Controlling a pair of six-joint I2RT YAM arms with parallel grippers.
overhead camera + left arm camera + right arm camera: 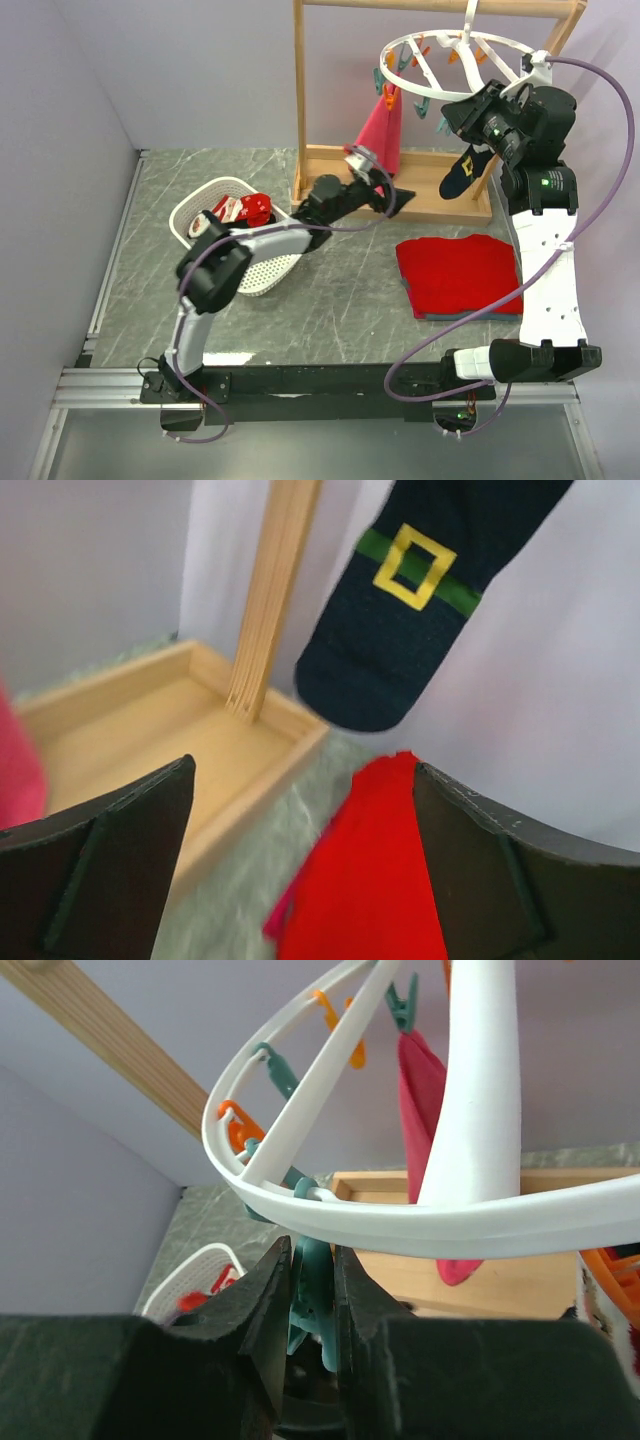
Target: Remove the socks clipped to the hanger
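Right gripper around teal clip, sock vertical, toe down.

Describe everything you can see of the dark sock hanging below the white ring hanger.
The sock looks like dark navy knit fabric, with a green band and a yellow square buckle printed across it. It hangs rounded toe down, slightly tilted, above the end of the wooden rack base. The right arm hides its top, so its clip cannot be seen. The right end effector is shut on a teal clip under the hanger. The left end effector is open below the sock, not touching it.
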